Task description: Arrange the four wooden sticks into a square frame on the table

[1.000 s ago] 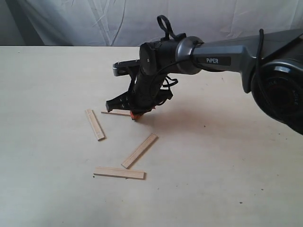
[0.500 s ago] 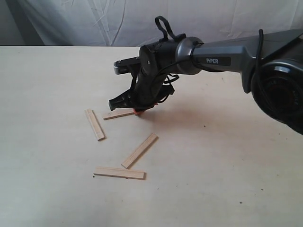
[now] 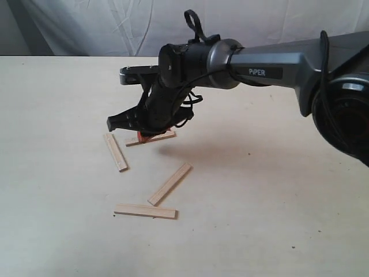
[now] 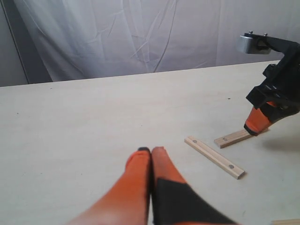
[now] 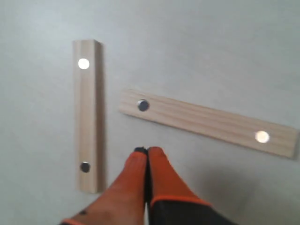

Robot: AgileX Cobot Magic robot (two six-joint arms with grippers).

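Note:
Four pale wooden sticks lie apart on the table [image 3: 259, 219], forming no square. One stick [image 3: 115, 152] lies at the left, and a second stick [image 3: 153, 138] sits just behind it under my right gripper [image 3: 145, 136]. A third stick [image 3: 170, 183] lies diagonally nearer the front, with the fourth stick [image 3: 145, 210] flat below it. My right gripper [image 5: 147, 150] is shut and empty, its tips low between a dotted stick [image 5: 87, 115] and another dotted stick [image 5: 206, 123]. My left gripper [image 4: 151, 150] is shut and empty over bare table, short of a stick [image 4: 214, 157].
The right arm [image 3: 271, 60] reaches across the table from the right edge. White cloth [image 3: 115, 26] hangs behind the table's far edge. Seen from the left wrist, the right gripper [image 4: 258, 123] stands at the far end of a stick [image 4: 234, 138].
My right gripper has swung to the left, staying shut. The stick under it has turned slightly. The other three sticks have not moved.

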